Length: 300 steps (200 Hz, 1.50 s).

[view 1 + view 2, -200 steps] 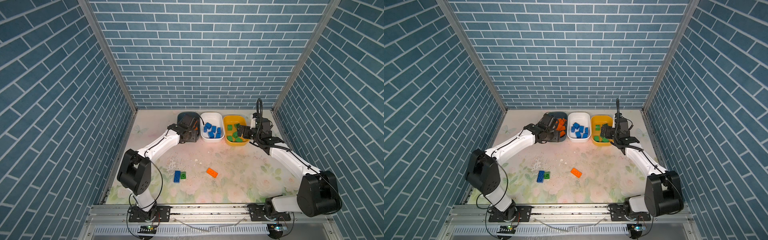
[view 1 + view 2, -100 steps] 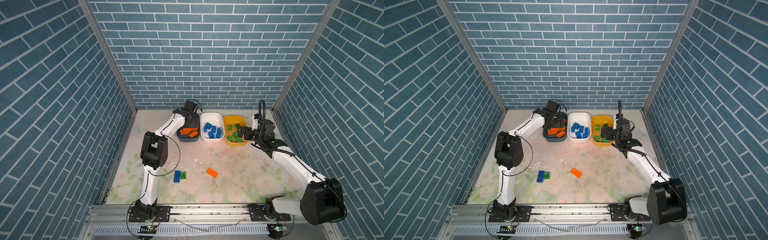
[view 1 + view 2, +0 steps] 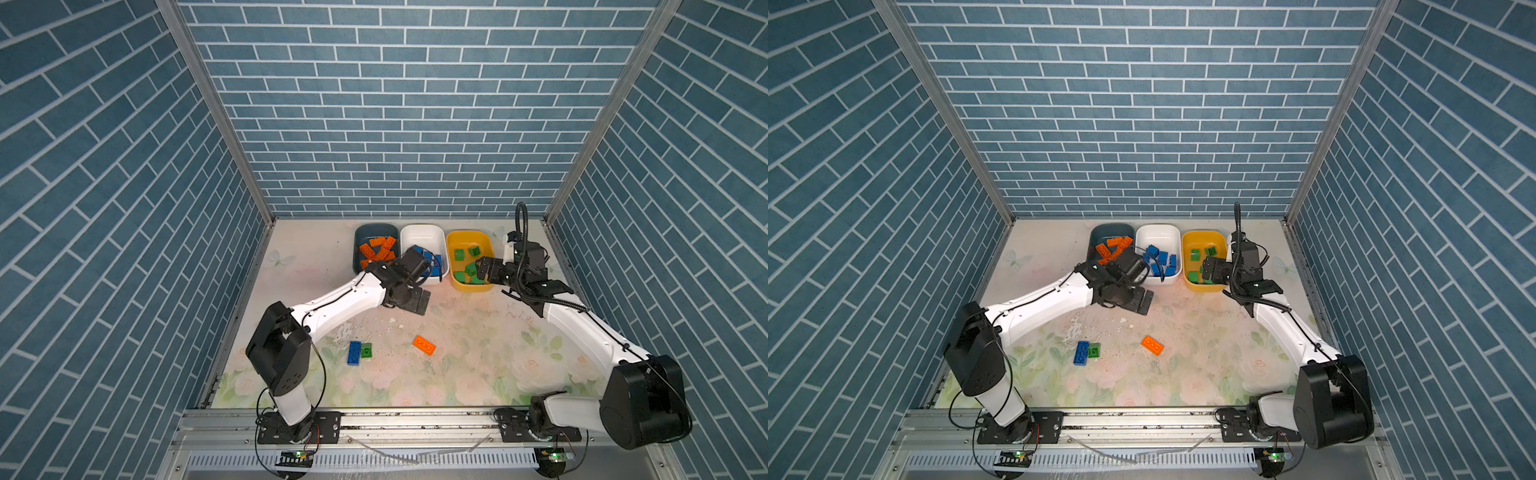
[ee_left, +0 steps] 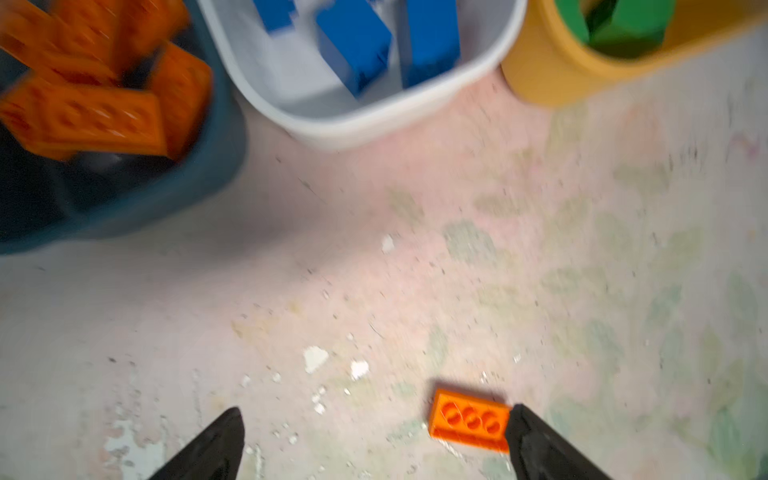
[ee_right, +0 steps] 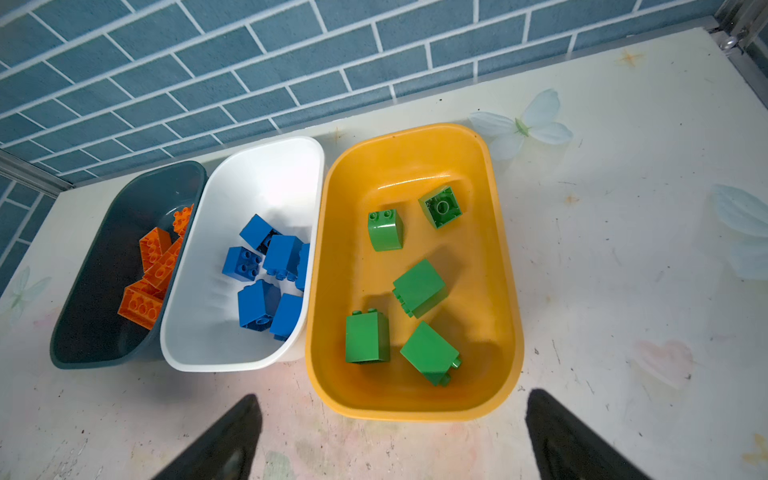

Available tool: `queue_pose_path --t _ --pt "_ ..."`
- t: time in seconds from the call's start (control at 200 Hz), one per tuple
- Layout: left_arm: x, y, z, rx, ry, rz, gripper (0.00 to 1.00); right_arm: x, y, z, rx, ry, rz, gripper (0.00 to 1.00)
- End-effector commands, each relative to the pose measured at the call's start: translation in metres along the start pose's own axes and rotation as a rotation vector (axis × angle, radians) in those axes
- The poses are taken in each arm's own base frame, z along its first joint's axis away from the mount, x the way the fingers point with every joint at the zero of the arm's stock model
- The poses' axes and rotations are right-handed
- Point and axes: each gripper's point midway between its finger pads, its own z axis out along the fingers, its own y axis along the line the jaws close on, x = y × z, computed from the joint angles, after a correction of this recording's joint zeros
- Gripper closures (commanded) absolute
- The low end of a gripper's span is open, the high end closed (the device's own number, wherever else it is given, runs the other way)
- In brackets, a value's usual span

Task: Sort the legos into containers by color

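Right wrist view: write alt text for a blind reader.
A yellow tub of five green bricks, a white tub of blue bricks and a dark teal tub of orange bricks stand side by side on a floral table. The right gripper, open and empty, points at the yellow tub.

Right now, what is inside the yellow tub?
The right wrist view shows five green bricks lying loose in the yellow tub, no other color. In both top views the right claw covers part of its right side, hiding some bricks there.
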Motion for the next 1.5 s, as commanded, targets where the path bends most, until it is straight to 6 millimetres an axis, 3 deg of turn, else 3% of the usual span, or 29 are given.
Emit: queue_pose_path --t 0.0,0.19,0.375,0.67,0.905,1.035,1.215,1.495 --pt "0.041 -0.023 0.018 0.048 0.117 0.008 0.01 0.006 0.0 0.004 0.003 0.02 0.037 0.01" --pt "0.074 -0.061 0.04 0.054 0.222 0.113 0.01 0.009 -0.003 0.003 0.012 0.017 0.04 0.01" --pt "0.085 -0.073 0.053 0.005 0.279 0.165 0.01 0.011 -0.004 0.0 0.012 0.014 0.042 0.01" --pt "0.103 -0.071 0.077 -0.022 0.356 0.169 0.01 0.012 -0.004 -0.001 0.016 0.016 0.042 0.02" --pt "0.095 -0.06 0.083 -0.082 0.301 0.151 0.02 0.012 -0.005 -0.003 0.021 0.015 0.043 0.02" --pt "0.1 -0.058 0.094 -0.089 0.32 0.156 0.09 0.012 -0.006 -0.003 0.023 0.016 0.042 0.02" --pt "0.099 -0.056 0.094 -0.097 0.316 0.159 0.3 0.01 -0.006 -0.005 0.028 0.011 0.042 0.02" --pt "0.098 -0.059 0.09 -0.061 0.285 0.127 0.38 0.013 0.005 -0.001 -0.037 0.023 0.03 0.02"
